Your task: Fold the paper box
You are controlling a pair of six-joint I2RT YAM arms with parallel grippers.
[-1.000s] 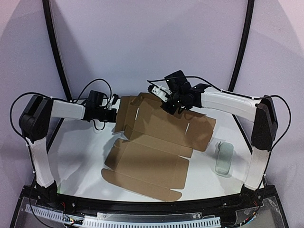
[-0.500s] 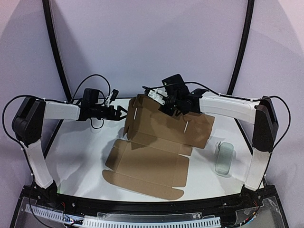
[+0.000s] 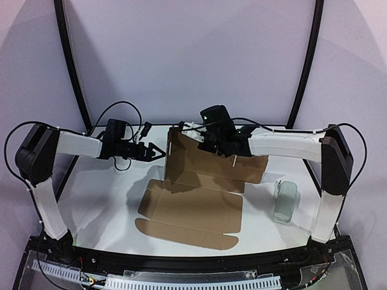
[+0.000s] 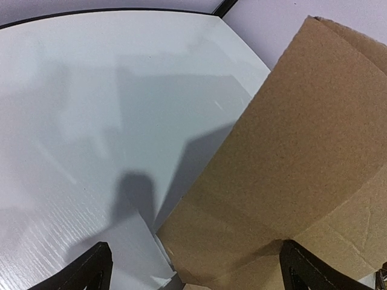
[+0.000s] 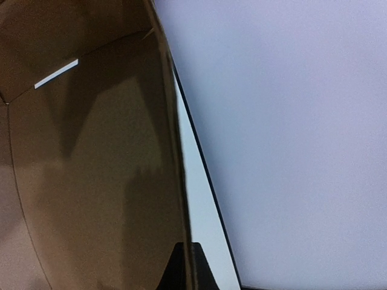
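The paper box is a brown die-cut cardboard sheet. Its front half lies flat on the white table, and its rear half stands nearly upright. My right gripper is shut on the top edge of that raised panel. In the right wrist view the panel's edge runs straight into the closed gripper. My left gripper is open and points right, just off the raised panel's left edge. In the left wrist view the cardboard fills the right side, and the spread left gripper has nothing between its fingers.
A small pale grey-green case lies on the table to the right of the sheet. Black frame tubes rise at the back left and back right. The table's front rail runs along the near edge.
My right gripper has pulled the rear of the sheet up from slanted to nearly upright while shifting left. My left gripper has swung right toward the raised panel's left edge.
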